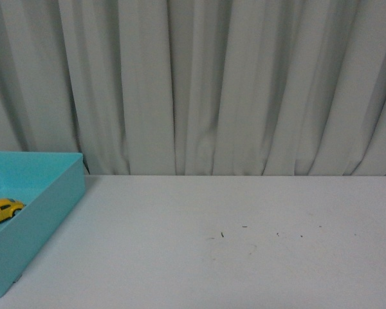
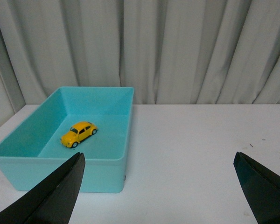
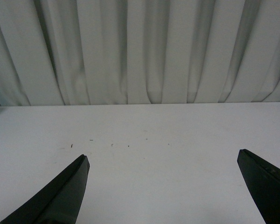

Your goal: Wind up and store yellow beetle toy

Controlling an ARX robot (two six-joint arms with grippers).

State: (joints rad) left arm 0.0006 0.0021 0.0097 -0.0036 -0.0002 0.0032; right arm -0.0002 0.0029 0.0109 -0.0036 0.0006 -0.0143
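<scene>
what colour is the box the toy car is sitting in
Turquoise box, holding the yellow beetle toy; clearest in the left wrist view.

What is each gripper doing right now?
Left gripper: open, holding nothing.
Right gripper: open, holding nothing.

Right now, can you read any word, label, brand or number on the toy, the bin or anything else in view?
None readable. The yellow beetle toy and the turquoise bin show no visible lettering; any marking on the toy is too small to tell. The table bears only dark specks.
</scene>
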